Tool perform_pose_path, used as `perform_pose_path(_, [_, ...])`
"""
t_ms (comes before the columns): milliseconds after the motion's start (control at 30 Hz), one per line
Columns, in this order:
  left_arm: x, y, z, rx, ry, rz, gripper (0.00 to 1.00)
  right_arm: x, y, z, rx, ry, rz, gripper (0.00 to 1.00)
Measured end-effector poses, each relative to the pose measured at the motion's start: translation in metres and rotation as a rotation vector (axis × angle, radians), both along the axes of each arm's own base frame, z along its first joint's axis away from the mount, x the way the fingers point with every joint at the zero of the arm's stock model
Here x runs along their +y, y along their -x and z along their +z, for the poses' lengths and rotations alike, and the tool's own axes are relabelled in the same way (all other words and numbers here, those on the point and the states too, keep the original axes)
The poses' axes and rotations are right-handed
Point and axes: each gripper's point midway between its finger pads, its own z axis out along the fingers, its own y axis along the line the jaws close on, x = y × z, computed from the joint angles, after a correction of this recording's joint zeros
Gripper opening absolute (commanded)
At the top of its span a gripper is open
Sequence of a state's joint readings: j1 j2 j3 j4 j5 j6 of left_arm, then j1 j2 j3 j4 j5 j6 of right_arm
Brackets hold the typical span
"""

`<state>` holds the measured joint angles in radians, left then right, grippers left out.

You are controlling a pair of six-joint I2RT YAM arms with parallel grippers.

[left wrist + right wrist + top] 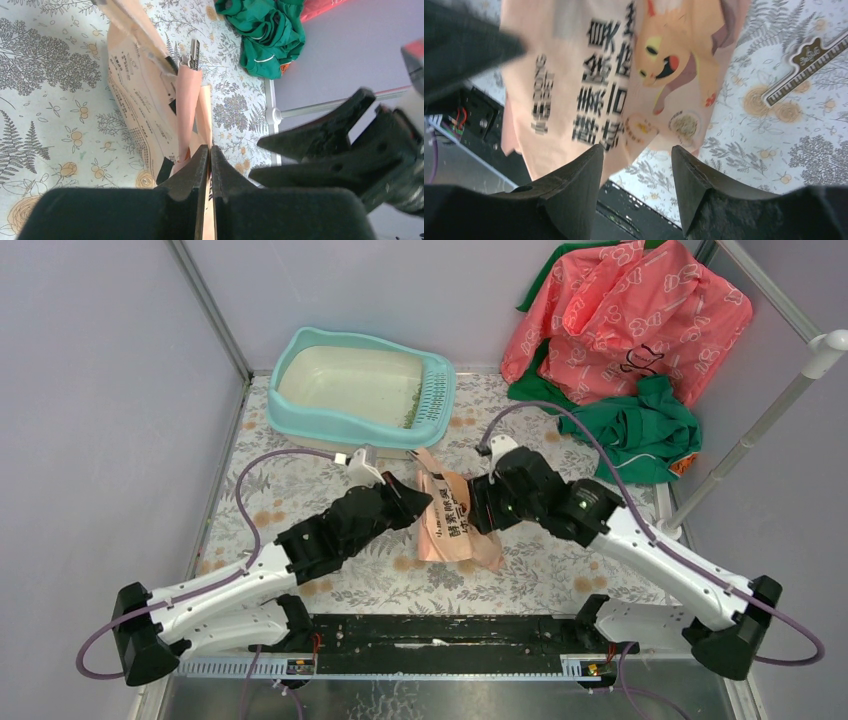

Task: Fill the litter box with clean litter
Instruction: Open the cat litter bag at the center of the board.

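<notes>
Left gripper (pixel 210 150) clamped tight on the top edge of the peach paper bag (pixel 145 95), mid-table. My right gripper (pixel 636 150) gapes, fingers apart just short of the bag. The litter box (pixel 312 418) sits at eleven o'clock, with a little clean litter (pixel 412 410) by its grille.

High overview; wrist close-ups on bag (pixel 450 525)

The box (pixel 340 428) is light teal outside and cream inside, with a few green specks of litter (pixel 411 408) by its grille. The bag (pixel 589 75) is peach-pink with black characters and a cartoon cat with a red mouth. The tablecloth (pixel 50 75) is white with grey ferns and orange flowers. The coral cloth (pixel 620 320) bears pale outlines; the green cloth (pixel 640 430) is plain.
</notes>
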<state>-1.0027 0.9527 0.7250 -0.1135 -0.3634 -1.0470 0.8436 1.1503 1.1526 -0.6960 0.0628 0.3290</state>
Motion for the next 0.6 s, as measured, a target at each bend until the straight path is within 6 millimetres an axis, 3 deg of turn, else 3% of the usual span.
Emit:
perform_pose_path(300, [-0.014, -0.007, 0.019, -0.01, -0.023, -0.022, 0.13, 0.006, 0.064, -0.01, -0.187, 0.049, 0.187, 0.68])
perform_pose_path(467, [-0.027, -0.012, 0.029, -0.012, -0.034, -0.041, 0.14, 0.001, 0.085, -0.011, -0.321, 0.01, 0.238, 0.71])
perform_pose_path(600, [-0.036, -0.014, 0.04, -0.021, -0.019, -0.059, 0.14, 0.001, 0.087, 0.0, -0.401, -0.043, 0.228, 0.72])
